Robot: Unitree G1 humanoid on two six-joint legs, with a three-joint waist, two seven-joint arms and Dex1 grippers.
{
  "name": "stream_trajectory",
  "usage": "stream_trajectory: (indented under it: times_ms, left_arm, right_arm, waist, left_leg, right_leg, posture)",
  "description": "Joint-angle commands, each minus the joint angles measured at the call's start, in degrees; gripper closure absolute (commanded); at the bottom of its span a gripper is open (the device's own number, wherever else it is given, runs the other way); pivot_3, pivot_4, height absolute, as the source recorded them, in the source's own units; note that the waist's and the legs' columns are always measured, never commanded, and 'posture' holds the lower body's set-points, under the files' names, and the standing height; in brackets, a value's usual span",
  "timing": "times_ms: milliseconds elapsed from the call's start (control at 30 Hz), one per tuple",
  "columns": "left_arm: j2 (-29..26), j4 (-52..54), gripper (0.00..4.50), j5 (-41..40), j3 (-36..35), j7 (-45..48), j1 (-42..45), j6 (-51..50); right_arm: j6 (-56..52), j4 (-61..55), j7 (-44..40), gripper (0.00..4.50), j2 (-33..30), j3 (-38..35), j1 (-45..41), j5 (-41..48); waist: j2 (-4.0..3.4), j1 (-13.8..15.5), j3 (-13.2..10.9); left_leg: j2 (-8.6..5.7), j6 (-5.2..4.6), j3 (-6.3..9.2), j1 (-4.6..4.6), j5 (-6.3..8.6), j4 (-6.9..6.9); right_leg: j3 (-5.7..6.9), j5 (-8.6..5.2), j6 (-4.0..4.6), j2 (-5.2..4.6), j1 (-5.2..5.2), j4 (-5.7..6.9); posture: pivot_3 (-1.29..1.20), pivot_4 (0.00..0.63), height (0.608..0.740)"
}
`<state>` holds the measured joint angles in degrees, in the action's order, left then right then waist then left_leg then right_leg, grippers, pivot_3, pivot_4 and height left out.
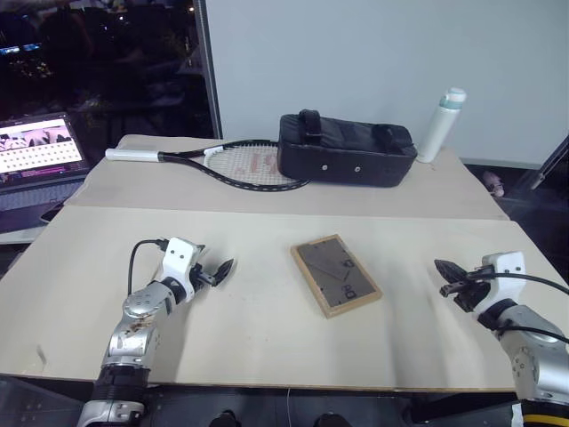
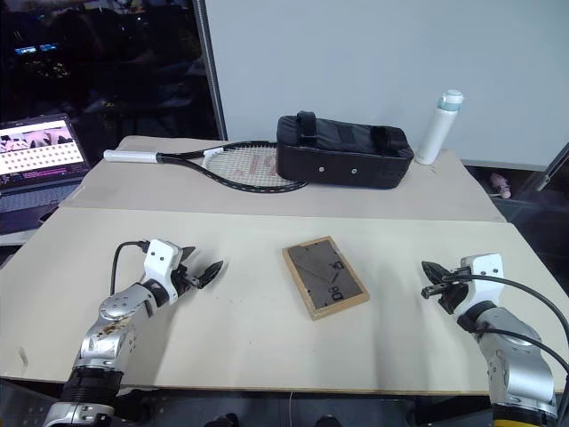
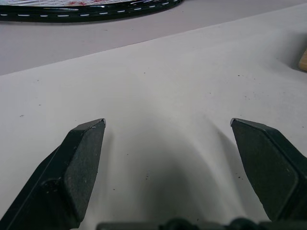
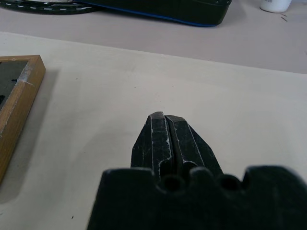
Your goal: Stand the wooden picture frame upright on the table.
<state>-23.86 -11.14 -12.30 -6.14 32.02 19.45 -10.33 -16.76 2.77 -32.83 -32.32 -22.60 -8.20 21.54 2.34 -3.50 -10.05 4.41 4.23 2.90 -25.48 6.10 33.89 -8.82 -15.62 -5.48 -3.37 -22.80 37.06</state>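
Presently we note the wooden picture frame point(image 1: 336, 276) lying face-down mid-picture on the table point(image 1: 267, 356), left gripper point(image 1: 220, 269) spread wide, right gripper point(image 1: 447, 271) pinched empty; we judge a one-sided push could skid it flat rather than lift it.

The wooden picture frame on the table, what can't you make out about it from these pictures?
- Picture face: the wooden picture frame lies back panel up on the table, hiding it.
- Back-panel markings: too small in the eye views.
- Most of the frame: cut off by the edge of the right wrist view.
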Motion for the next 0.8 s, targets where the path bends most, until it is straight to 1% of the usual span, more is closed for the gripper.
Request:
stream_trajectory:
  times_ms: [33, 100, 167, 200, 267, 300, 333, 367, 400, 433, 467, 533, 600, 700, 800]
  left_arm:
    - [-2.2, 3.9, 0.00, -3.8, 0.2, 4.3, 2.1, -6.8]
    - [-4.1, 5.8, 0.54, -4.6, 3.0, 7.6, 5.8, -13.1]
    - [-4.4, 5.9, 1.14, -3.9, 5.6, 8.1, 9.3, -17.1]
    - [-4.1, 5.4, 1.58, -3.3, 6.7, 8.0, 10.9, -18.4]
    - [-2.9, 3.7, 2.51, -2.0, 9.0, 7.4, 13.8, -20.6]
    - [-1.5, 1.6, 2.76, -0.9, 10.4, 6.4, 15.9, -20.9]
    - [-0.1, -0.3, 3.30, 0.1, 11.6, 5.3, 17.6, -21.5]
    - [0.8, -1.6, 3.52, 0.8, 12.2, 4.7, 18.7, -21.8]
    - [2.4, -3.9, 4.02, 1.9, 13.5, 4.1, 20.3, -22.0]
    - [3.6, -5.6, 4.35, 2.7, 14.5, 3.9, 21.4, -22.0]
    - [4.7, -7.3, 4.45, 3.4, 15.3, 3.6, 22.5, -21.9]
    - [7.2, -10.4, 4.45, 5.2, 18.1, 3.9, 23.9, -21.8]
    - [8.0, -10.6, 4.45, 6.0, 19.5, 4.7, 23.7, -22.2]
    - [8.4, -7.9, 4.45, 6.1, 20.9, 6.3, 22.1, -23.6]
    - [8.3, -5.3, 4.45, 6.0, 20.0, 5.5, 20.9, -23.7]
  right_arm:
    - [0.4, -1.0, -2.4, 4.46, -3.5, 0.3, -1.8, -0.2]
    - [2.7, 3.7, -4.5, 4.50, -8.1, 4.8, -6.0, -5.6]
    - [3.6, 10.1, -5.5, 4.50, -11.1, 9.6, -10.2, -10.2]
    - [3.3, 13.0, -6.4, 4.50, -11.7, 11.7, -12.1, -11.6]
    - [5.0, 18.2, -7.9, 4.50, -11.8, 14.9, -15.8, -13.8]
    - [5.9, 21.2, -8.8, 4.50, -10.9, 16.1, -18.4, -14.2]
    - [7.1, 23.7, -9.7, 4.50, -10.2, 17.2, -20.5, -14.7]
    - [7.9, 25.5, -10.3, 4.50, -9.8, 18.0, -21.9, -15.0]
    - [9.2, 28.4, -11.3, 4.50, -8.7, 19.1, -24.2, -15.5]
    - [9.9, 30.5, -12.4, 4.50, -7.7, 19.8, -25.7, -15.5]
    - [10.1, 32.2, -13.8, 4.50, -6.7, 20.4, -26.7, -15.1]
    - [11.4, 34.3, -19.0, 4.50, -4.6, 21.9, -27.5, -14.1]
    - [10.2, 32.5, -23.1, 4.50, -3.1, 22.0, -27.0, -12.1]
    - [3.1, 22.8, -29.5, 4.50, -2.9, 23.3, -23.3, -8.4]
    - [-4.4, 12.6, -31.2, 4.50, -3.8, 23.9, -19.6, -5.4]
  waist:
    - [0.00, 0.0, 0.0]
    - [-0.11, -0.3, -0.1]
    - [-0.14, -0.3, -0.1]
    - [-0.13, -0.3, -0.1]
    - [-0.11, -0.3, -0.1]
    - [-0.10, -0.4, -0.1]
    - [-0.11, -0.4, -0.1]
    - [-0.11, -0.4, -0.1]
    - [-0.12, -0.5, -0.1]
    - [-0.12, -0.6, -0.1]
    - [-0.13, -0.6, -0.1]
    - [-0.13, -0.6, -0.1]
    - [-0.13, -0.5, -0.1]
    - [-0.15, -0.4, -0.1]
    - [-0.16, -0.4, -0.1]
  left_leg:
    - [0.00, 0.00, 0.00, 0.00, 0.00, 0.00]
    - [-0.01, 0.00, 0.00, -0.04, 0.00, 0.02]
    - [-0.03, 0.05, -0.01, -0.08, -0.06, 0.06]
    - [-0.03, 0.06, -0.01, -0.06, -0.08, 0.07]
    - [-0.03, 0.06, 0.03, 0.05, -0.08, 0.05]
    - [-0.03, 0.06, 0.05, 0.14, -0.07, 0.02]
    - [-0.03, 0.05, 0.07, 0.19, -0.05, -0.02]
    - [-0.03, 0.03, 0.07, 0.19, -0.03, -0.04]
    - [-0.04, 0.03, 0.08, 0.15, -0.02, -0.06]
    - [-0.05, 0.02, 0.10, 0.10, -0.02, -0.08]
    - [-0.05, 0.02, 0.10, 0.10, 0.00, -0.07]
    - [-0.06, 0.02, 0.13, 0.08, 0.00, -0.08]
    - [-0.07, 0.02, 0.18, 0.07, 0.00, -0.06]
    - [-0.07, 0.03, 0.23, 0.08, 0.00, -0.05]
    - [-0.08, 0.04, 0.25, 0.08, 0.01, -0.04]
  right_leg:
    - [0.00, 0.00, 0.00, 0.00, 0.00, 0.00]
    - [0.00, 0.00, -0.01, 0.00, -0.04, 0.02]
    - [-0.01, 0.06, -0.06, -0.02, -0.10, 0.02]
    - [0.00, 0.06, -0.05, -0.02, -0.10, 0.02]
    - [0.04, 0.04, -0.04, -0.01, 0.09, -0.03]
    - [0.07, -0.01, -0.04, -0.01, 0.21, -0.06]
    - [0.10, -0.07, -0.05, -0.02, 0.29, -0.10]
    - [0.10, -0.07, -0.05, -0.02, 0.30, -0.13]
    - [0.11, -0.07, -0.05, -0.02, 0.27, -0.15]
    - [0.11, -0.07, -0.04, -0.02, 0.25, -0.15]
    - [0.11, -0.06, -0.03, -0.02, 0.25, -0.14]
    - [0.13, -0.04, 0.00, -0.02, 0.23, -0.13]
    - [0.18, -0.05, -0.02, -0.02, 0.26, -0.14]
    - [0.20, -0.06, -0.03, -0.02, 0.32, -0.11]
    - [0.22, -0.08, -0.07, -0.02, 0.34, -0.09]
  posture:
    - [0.00, 0.150, 0.721]
    - [0.00, 0.150, 0.721]
    - [0.00, 0.150, 0.721]
    - [0.00, 0.150, 0.721]
    - [0.00, 0.150, 0.721]
    - [0.00, 0.150, 0.721]
    - [0.00, 0.150, 0.721]
    - [0.00, 0.150, 0.721]
    - [0.00, 0.150, 0.721]
    - [0.00, 0.150, 0.721]
    - [0.00, 0.150, 0.721]
    - [0.00, 0.150, 0.721]
    - [0.00, 0.150, 0.721]
    - [0.00, 0.150, 0.721]
    - [0.00, 0.150, 0.721]
